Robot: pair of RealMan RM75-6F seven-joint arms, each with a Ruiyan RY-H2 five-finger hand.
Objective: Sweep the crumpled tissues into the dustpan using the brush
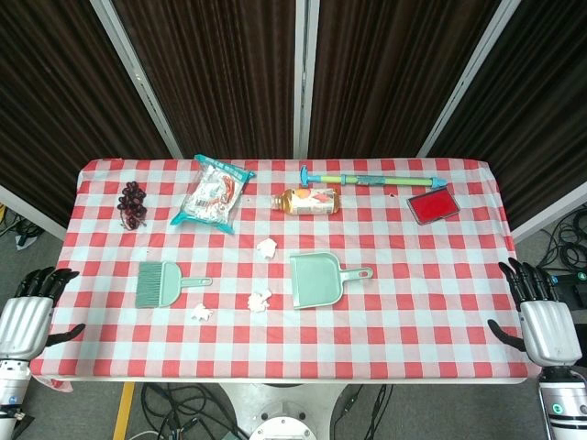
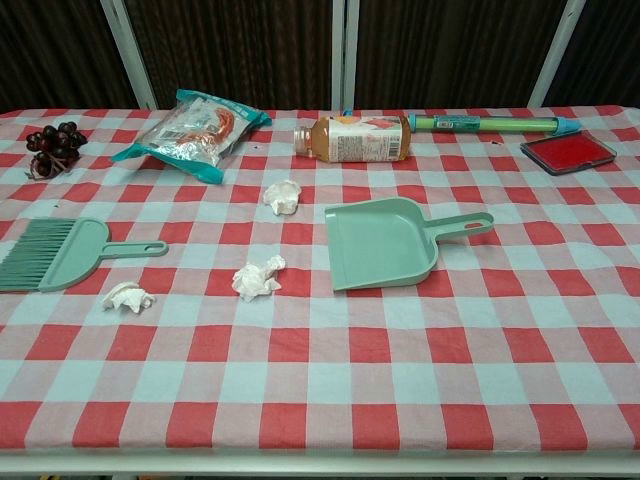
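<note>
Hands are idling, fingers apart and holding nothing, risking light crumpled white tissues scattering past the mint-green plastic dustpan under a hard-swept green brush.

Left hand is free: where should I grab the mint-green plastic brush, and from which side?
Grip the mint-green plastic brush by its slim handle, which points right toward the crumpled tissues and lies flat on the checked tablecloth. Its bristles face the left edge. Come down from above with the left hand, probably fingers across the handle, clear of the nearest white tissue wad.
</note>
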